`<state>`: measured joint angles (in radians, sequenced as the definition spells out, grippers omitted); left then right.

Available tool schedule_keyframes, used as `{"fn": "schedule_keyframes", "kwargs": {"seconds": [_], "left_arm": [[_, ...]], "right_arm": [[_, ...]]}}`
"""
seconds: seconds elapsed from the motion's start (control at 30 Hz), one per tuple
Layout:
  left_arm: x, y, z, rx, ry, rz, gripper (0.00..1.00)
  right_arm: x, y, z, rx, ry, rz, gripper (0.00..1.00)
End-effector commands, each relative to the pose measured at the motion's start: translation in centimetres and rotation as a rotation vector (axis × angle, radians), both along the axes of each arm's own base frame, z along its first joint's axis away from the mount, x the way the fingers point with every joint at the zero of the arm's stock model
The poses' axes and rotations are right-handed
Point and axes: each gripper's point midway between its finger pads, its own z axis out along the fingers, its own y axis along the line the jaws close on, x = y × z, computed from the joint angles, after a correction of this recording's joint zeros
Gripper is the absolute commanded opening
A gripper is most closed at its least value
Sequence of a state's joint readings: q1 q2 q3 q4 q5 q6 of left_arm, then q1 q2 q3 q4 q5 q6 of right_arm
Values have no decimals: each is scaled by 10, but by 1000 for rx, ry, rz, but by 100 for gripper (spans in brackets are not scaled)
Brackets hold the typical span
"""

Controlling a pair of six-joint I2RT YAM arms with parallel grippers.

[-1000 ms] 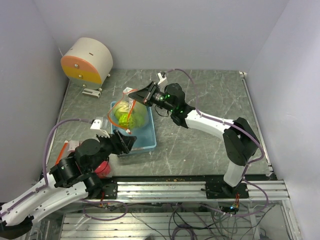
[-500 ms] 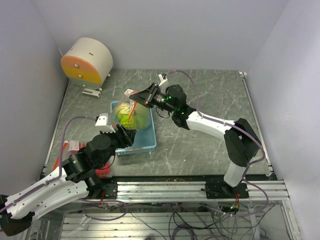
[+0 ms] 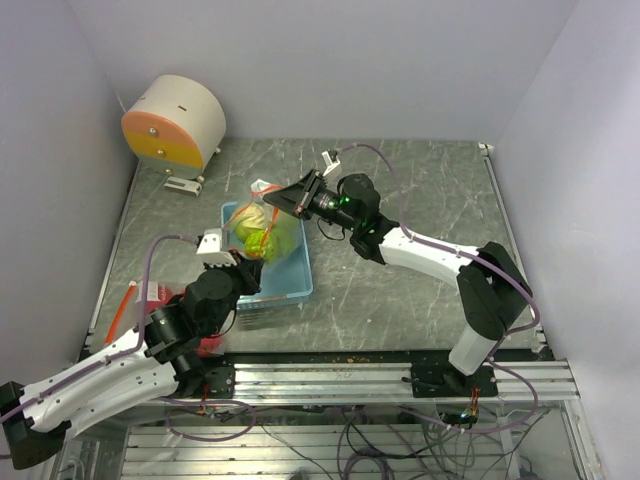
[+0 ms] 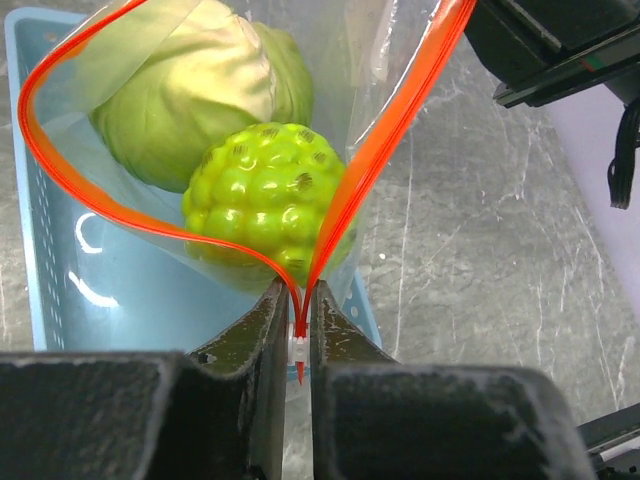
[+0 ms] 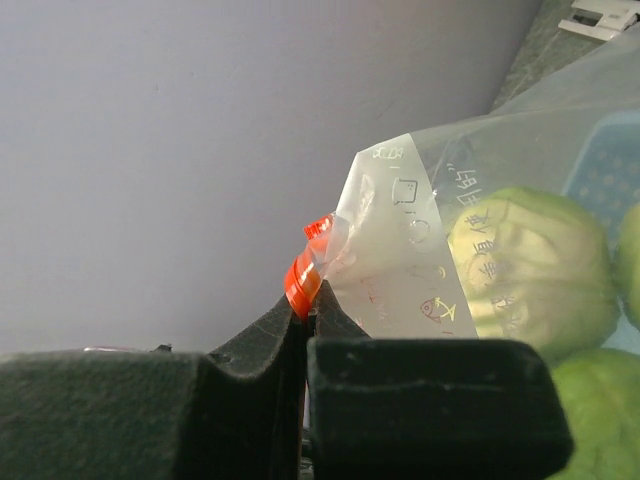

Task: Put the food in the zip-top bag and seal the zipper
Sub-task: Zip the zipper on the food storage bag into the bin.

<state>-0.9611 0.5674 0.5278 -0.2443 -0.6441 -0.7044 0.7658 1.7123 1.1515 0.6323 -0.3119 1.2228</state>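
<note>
We see the zip-top bag (image 3: 268,228) at the middle-left of the overhead view, over the light blue tray (image 3: 290,280) that sits on the grey tabletop (image 3: 430,170). We cannot tell whether its bottom rests in the tray. The bag's mouth gapes: its orange-red zipper (image 4: 392,122) runs as a wide loop across the upper half of the left wrist view.

The left gripper (image 4: 298,335) pinches the near end of that zipper at the bottom centre of its own view, its jaws close together with the strip between them. The right gripper (image 5: 305,312) is clamped on the opposite end. There the red tip of the strip pokes out just above its jaws, centre-left in the right wrist view. The bag hangs between the two grippers.

Some of the food lies inside the bag. A pale ribbed cabbage (image 4: 190,90) fills the upper left of the left wrist view. A bright green bumpy ball (image 4: 265,205) sits just below it, touching it.

A red ball (image 3: 207,345) lies at the lower left of the overhead view, partly hidden by the left arm (image 3: 120,375), apart from the bag. A beige drum (image 3: 175,122) with an orange face stands at the upper left corner of the tabletop.
</note>
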Motion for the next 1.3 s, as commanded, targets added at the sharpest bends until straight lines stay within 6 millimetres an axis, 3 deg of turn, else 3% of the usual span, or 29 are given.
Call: {"fn": "schedule_keyframes", "kwargs": {"seconds": [0.0,0.07,0.23,0.47,0.57,0.73,0.87,1.0,1.13,1.27], "left_arm": [[8,2,4,-7,-31,37,13],[9,2,5,3,-33,40,8],[4,1,28,12,-53,-4,7],[-15,17,81,-11,-102,-55,7],[-20,20,90,-27,-110,-68,7],[-19,14,70,-35,-73,-76,7],[-17,5,50,-44,-46,-86,7],[-14,-2,55,-43,-54,-100,7],[-11,-9,70,-24,-55,-114,7],[-10,-19,85,-26,-43,-142,7]], "right_arm": [[-11,-10,46,105,-84,15,0],[-12,-10,45,104,-82,21,0],[-12,-10,35,66,-79,29,0],[3,-10,-14,-180,-125,17,0],[6,-9,-28,-248,-159,30,21],[-4,-16,-19,-294,-281,41,49],[-28,-36,-2,-368,-426,-9,57],[-64,-51,4,-529,-615,-72,59],[-114,-56,-14,-607,-751,-45,55],[-135,-58,-41,-717,-839,-35,52]]}}
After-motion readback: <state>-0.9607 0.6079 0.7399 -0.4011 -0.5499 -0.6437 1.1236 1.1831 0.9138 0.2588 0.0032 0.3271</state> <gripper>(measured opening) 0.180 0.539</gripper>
